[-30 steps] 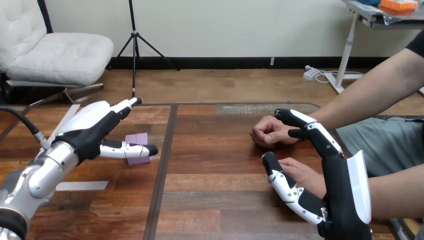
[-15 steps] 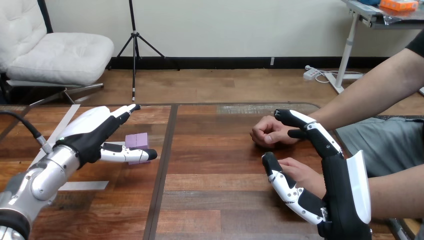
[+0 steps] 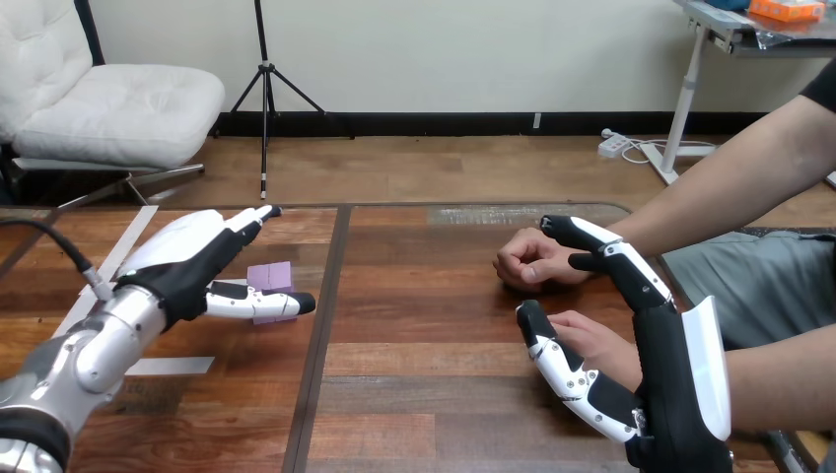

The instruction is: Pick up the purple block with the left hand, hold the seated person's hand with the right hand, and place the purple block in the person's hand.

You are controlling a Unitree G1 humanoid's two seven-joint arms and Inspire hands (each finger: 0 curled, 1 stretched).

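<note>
The purple block [image 3: 269, 275] rests on the wooden table [image 3: 424, 394] at the left. My left hand [image 3: 182, 261] hovers just over it, open, with straight fingers reaching past its far side and the thumb [image 3: 261, 304] stretched across its front. At the right, my right hand [image 3: 675, 365] is open. The person's nearer hand [image 3: 593, 342] lies between its thumb [image 3: 554, 360] and its straight fingers [image 3: 616, 258], and nothing curls round it. The person's farther hand [image 3: 527, 261] is a loose fist on the table, just left of those fingers.
White tape strips lie on the table at the left, one near my left forearm [image 3: 166, 366] and one slanting toward the far edge [image 3: 133, 229]. A dark seam [image 3: 320, 335] runs front to back between the block and the person's hands.
My left hand has sunk slightly, its thumb now lower across the block's front. The right hand and the person's hands have stayed put.
</note>
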